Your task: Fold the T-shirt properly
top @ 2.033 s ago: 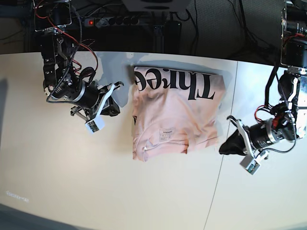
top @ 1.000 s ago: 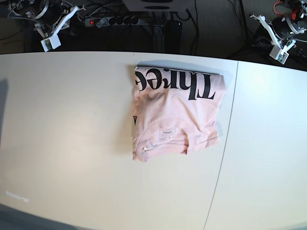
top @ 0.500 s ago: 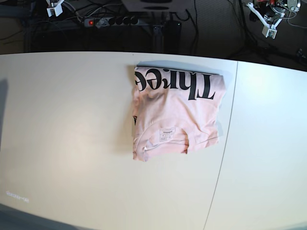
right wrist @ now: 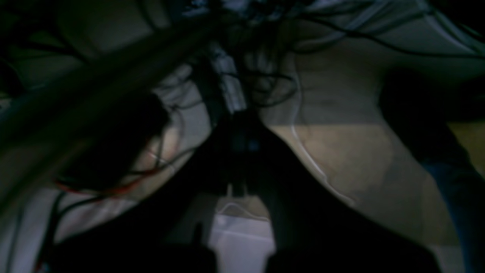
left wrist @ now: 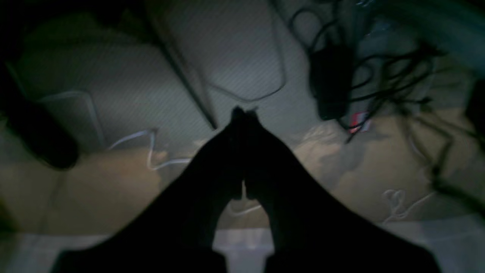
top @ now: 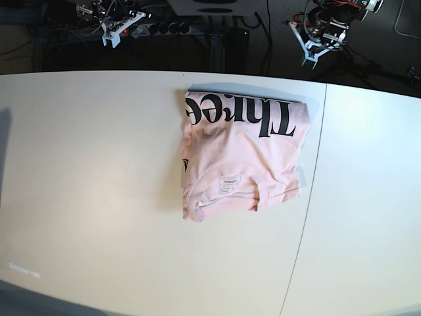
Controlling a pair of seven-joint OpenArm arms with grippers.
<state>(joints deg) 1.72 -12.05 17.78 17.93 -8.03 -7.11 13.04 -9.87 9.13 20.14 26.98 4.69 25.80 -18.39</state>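
base view: the pale pink cotton t-shirt (top: 242, 157) lies folded into a compact rectangle mid-surface (top: 92, 184), looks finished, edges slightly uneven. left gripper (left wrist: 243, 113) and right gripper (right wrist: 242, 125) hang clear, jaws pressed together, empty.

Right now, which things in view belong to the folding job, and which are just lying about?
Job: T-shirt, folded on the table; left gripper and right gripper, both shut, empty.
Lying about: power strip, cables.
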